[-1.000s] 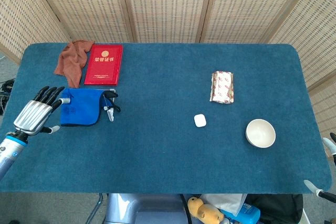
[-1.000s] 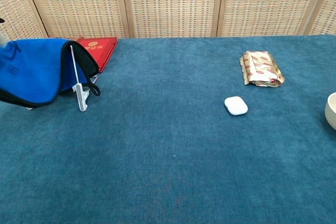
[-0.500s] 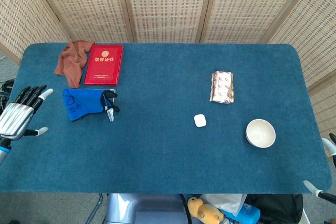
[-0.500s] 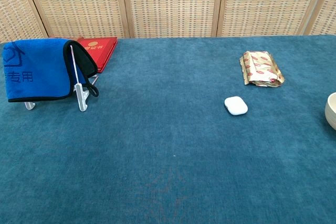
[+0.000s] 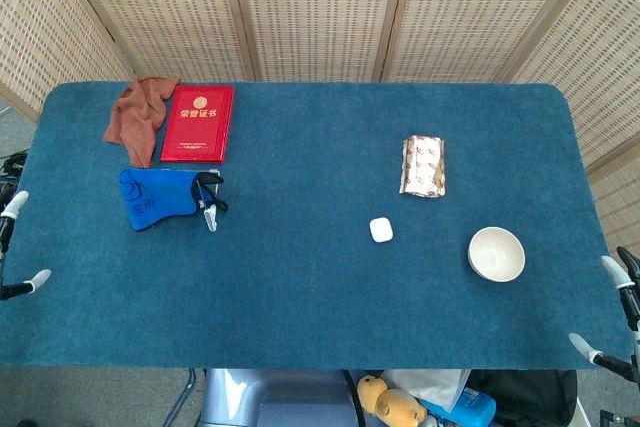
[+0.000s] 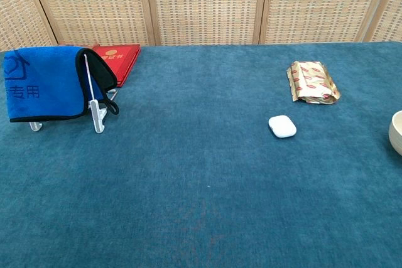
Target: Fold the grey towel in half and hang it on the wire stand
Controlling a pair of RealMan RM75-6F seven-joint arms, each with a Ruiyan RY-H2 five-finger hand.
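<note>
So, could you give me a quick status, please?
Left hand, right hand open, at table edges. Towel draped over stand. Nothing in the way.

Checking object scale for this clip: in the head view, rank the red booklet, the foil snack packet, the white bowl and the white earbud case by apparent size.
1. Red booklet
2. Foil snack packet and white bowl: look alike, not ranked.
3. White earbud case

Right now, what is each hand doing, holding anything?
Left hand: only fingertips show at the table's edge, apart, holding nothing; open.
Right hand: only fingertips show, apart, holding nothing; open.
</note>
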